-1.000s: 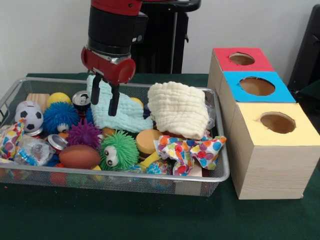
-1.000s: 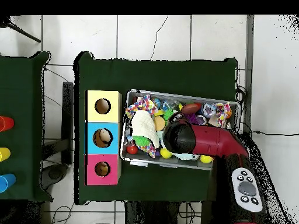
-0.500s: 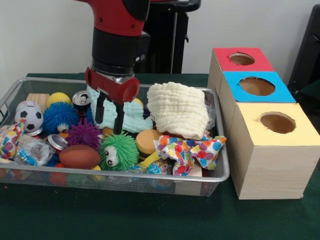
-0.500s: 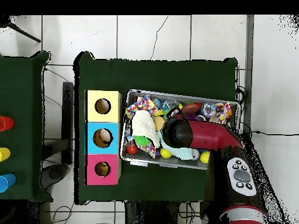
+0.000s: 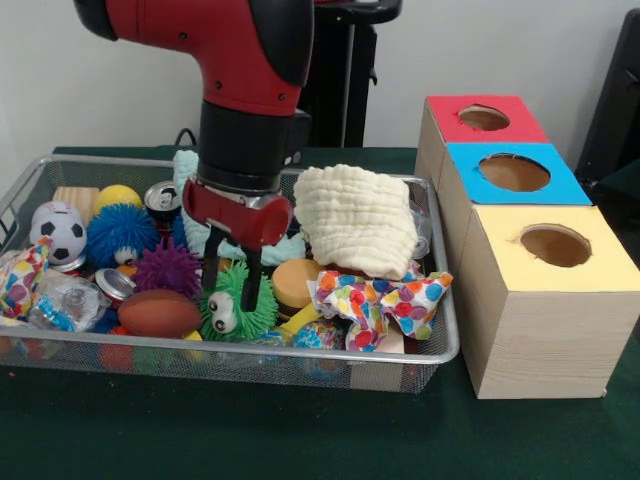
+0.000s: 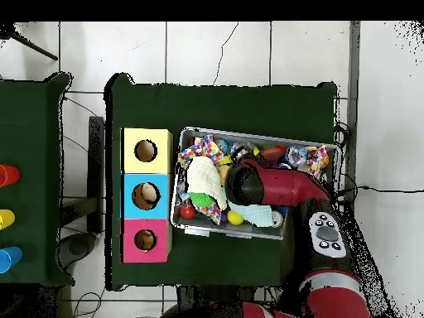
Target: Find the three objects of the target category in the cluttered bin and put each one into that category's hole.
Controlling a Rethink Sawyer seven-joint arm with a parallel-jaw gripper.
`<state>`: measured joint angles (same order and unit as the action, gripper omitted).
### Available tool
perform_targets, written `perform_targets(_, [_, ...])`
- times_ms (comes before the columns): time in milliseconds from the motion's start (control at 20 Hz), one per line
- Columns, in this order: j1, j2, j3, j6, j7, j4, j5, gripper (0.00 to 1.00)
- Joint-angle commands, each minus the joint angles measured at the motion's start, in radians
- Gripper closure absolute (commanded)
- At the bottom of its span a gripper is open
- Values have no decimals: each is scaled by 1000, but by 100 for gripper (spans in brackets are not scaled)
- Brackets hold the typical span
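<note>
Jaws are standing parted, and we are seeing the gripper (image 5: pixel 231 283) hanging with its two black fingers (image 5: pixel 211 270) straddling the top of the green spiky ball (image 5: pixel 238 303), nothing clamped. We are looking at the wire bin (image 5: pixel 440 345) sitting on the green table, left of the three-hole wooden box (image 5: pixel 530 300), whose yellow, blue and red tops are each showing a round hole. Inside the bin, the cream cloth (image 5: pixel 357 218) is lying right of the arm (image 6: pixel 277 186), the brown football (image 5: pixel 158 313) is resting just beside the green ball, and the purple spiky ball (image 5: pixel 168 268) is sitting behind it.
</note>
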<state>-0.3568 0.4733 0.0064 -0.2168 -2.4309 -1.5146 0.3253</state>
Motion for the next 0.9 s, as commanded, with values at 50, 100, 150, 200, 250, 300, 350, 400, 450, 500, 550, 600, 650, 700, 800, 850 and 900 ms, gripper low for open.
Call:
perform_targets(50, [-3, -105, 40, -43, 17, 39, 28, 0])
perform_targets(100, [-8, -107, 47, -51, 22, 35, 26, 0])
perform_targets(150, [-13, -110, 55, -59, 26, 31, 23, 0])
perform_targets(200, [-11, -107, 52, -59, 25, 27, 24, 0])
perform_targets(250, [-19, -96, 55, -76, 34, 15, 23, 0])
perform_targets(300, [-22, -85, 55, -86, 35, 1, 20, 0])
perform_targets(350, [-31, -58, 60, -115, 47, -23, 15, 0])
perform_targets(400, [-35, -43, 60, -129, 53, -38, 15, 0])
perform_targets(450, [-48, -19, 64, -162, 75, -51, 14, 0])
perform_targets(500, [-55, -9, 66, -173, 85, -59, 15, 0])
perform_targets(550, [-73, 0, 79, -188, 102, -63, 14, 0])
perform_targets(600, [-77, 5, 80, -191, 105, -67, 16, 0])
perform_targets(650, [-79, 17, 80, -197, 106, -75, 17, 0])
perform_targets(700, [-82, 29, 80, -204, 108, -82, 18, 0])
perform_targets(800, [-85, 54, 82, -215, 109, -100, 19, 0])
perform_targets(850, [-86, 66, 84, -219, 108, -110, 19, 0])
perform_targets(900, [-87, 78, 86, -224, 107, -120, 20, 0])
